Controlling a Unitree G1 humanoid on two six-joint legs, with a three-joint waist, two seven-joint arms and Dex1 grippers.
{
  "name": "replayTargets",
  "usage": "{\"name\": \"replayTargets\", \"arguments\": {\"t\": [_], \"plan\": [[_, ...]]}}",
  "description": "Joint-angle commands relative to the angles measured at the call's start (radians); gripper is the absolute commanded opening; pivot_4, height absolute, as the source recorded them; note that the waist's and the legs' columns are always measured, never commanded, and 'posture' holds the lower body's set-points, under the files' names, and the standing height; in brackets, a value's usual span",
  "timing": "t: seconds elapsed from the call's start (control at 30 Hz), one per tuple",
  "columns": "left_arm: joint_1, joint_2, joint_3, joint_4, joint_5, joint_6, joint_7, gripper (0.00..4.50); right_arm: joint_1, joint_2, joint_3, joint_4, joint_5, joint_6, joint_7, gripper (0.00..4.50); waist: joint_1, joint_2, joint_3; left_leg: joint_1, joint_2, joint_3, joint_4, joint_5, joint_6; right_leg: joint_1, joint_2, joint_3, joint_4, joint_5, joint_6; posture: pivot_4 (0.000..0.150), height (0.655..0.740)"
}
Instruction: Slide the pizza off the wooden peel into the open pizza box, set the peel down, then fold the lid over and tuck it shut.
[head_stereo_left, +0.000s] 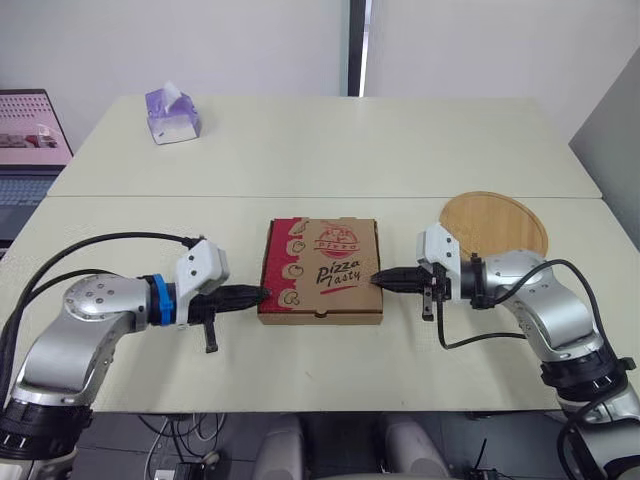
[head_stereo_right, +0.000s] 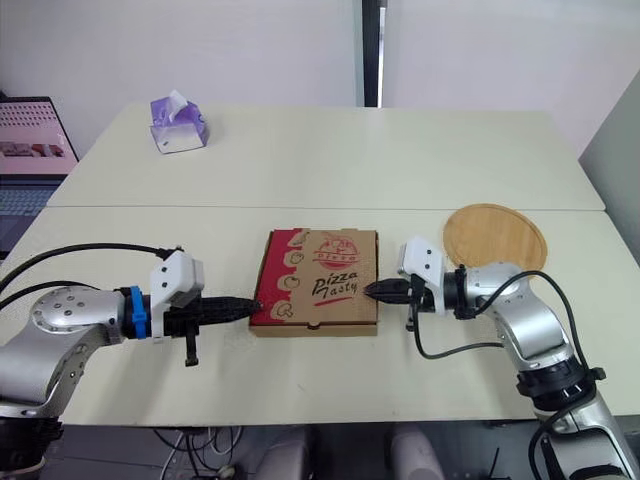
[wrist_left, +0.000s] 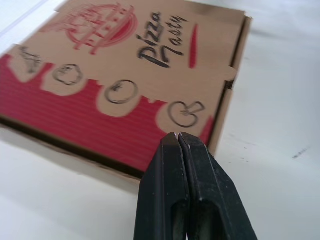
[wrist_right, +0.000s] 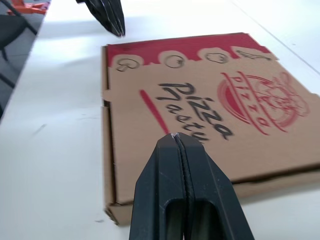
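The lid of the flat corrugated-cardboard pizza box (head_stereo_left: 321, 271), at the centre of the frame, already lies folded down. The round, smooth-grained wooden peel (head_stereo_left: 497, 222) rests on the pale desk (head_stereo_left: 330, 150) at the right, bare. The left gripper (head_stereo_left: 262, 294) and right gripper (head_stereo_left: 378, 279), each with fingers pressed together and empty, point at the box's opposite side edges. Judging from this, the final tuck is already done, with the front flap home.

Bright, even, diffuse light from above falls on the pale table (head_stereo_left: 330, 150), which appears nearly washed out around the pizza box (head_stereo_left: 320, 272), the box casting only a thin, soft shadow along its near edge.
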Motion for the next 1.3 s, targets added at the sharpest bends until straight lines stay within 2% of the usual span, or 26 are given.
{"name": "replayTargets", "arguments": {"t": [0.03,0.27,0.37,0.5,0.8,0.93,1.07,1.13,1.23,1.3], "plan": [[-0.009,-0.001,-0.05,-0.011,0.061,-0.033,0.029,0.0,0.024,-0.028,0.07,-0.018,-0.065,-0.071,0.016,0.03,0.002,0.0,0.0,0.0,0.0,0.0,0.0,0.0,0.0,0.0,0.0,0.0,0.0,0.0,0.0,0.15,0.74],[-0.05,0.011,-0.13,0.061,0.147,-0.058,0.034,0.0,0.012,-0.032,0.121,0.069,-0.149,-0.148,-0.001,0.03,0.006,0.0,0.0,0.006,0.0,0.0,0.0,0.0,0.0,0.007,0.0,0.0,-0.001,0.0,0.0,0.15,0.74],[-0.047,0.022,-0.132,0.073,0.157,-0.064,0.031,0.0,0.02,-0.038,0.117,0.071,-0.147,-0.153,0.003,0.03,0.006,0.0,0.0,0.017,0.0,0.0,-0.003,0.0,0.0,0.018,0.0,0.0,-0.005,0.0,0.0,0.15,0.74],[-0.049,0.034,-0.111,0.089,0.142,-0.062,0.023,0.0,0.016,-0.049,0.102,0.076,-0.139,-0.152,0.009,0.03,0.006,0.0,0.0,0.019,0.0,0.001,-0.005,0.0,0.0,0.019,0.0,0.0,-0.006,0.0,0.0,0.15,0.74],[-0.069,0.052,0.016,0.102,0.032,0.01,0.003,0.0,-0.016,-0.08,0.001,0.084,-0.063,-0.159,0.055,0.03,0.006,0.0,0.0,0.018,0.0,0.001,-0.005,0.0,0.0,0.018,0.0,0.0,-0.006,0.0,0.0,0.15,0.74],[-0.08,0.072,0.102,0.103,-0.048,0.078,-0.007,0.0,-0.042,-0.136,-0.09,0.093,0.014,-0.125,0.098,0.03,0.007,0.0,0.002,0.017,0.0,0.001,-0.006,0.0,0.0,0.017,0.0,0.0,-0.006,0.0,0.0,0.15,0.74],[-0.066,0.112,0.22,0.177,-0.082,0.094,-0.013,0.0,-0.082,-0.214,-0.2,0.196,0.049,-0.149,0.132,0.03,0.006,0.0,0.002,0.018,0.0,0.001,-0.009,0.0,0.0,0.016,0.0,0.0,-0.006,0.0,0.0,0.15,0.74],[-0.052,0.137,0.267,0.22,-0.089,0.086,-0.027,0.0,-0.104,-0.255,-0.239,0.256,0.059,-0.167,0.159,0.57,0.006,0.0,0.002,0.018,0.0,0.002,-0.011,0.0,0.0,0.015,-0.001,0.001,-0.007,0.0,0.0,0.15,0.74],[-0.029,0.171,0.342,0.307,-0.082,0.057,-0.049,0.54,-0.14,-0.339,-0.293,0.417,0.037,-0.244,0.218,1.52,0.005,0.0,0.002,0.018,0.0,0.003,-0.014,0.0,0.0,0.015,-0.001,0.001,-0.009,-0.001,-0.001,0.15,0.74],[-0.022,0.19,0.383,0.368,-0.074,0.04,-0.054,1.08,-0.17,-0.383,-0.319,0.531,0.022,-0.297,0.245,2.2,0.004,0.001,0.003,0.018,0.0,0.005,-0.015,0.0,0.0,0.014,-0.001,0.002,-0.011,-0.001,-0.001,0.15,0.74]]}}
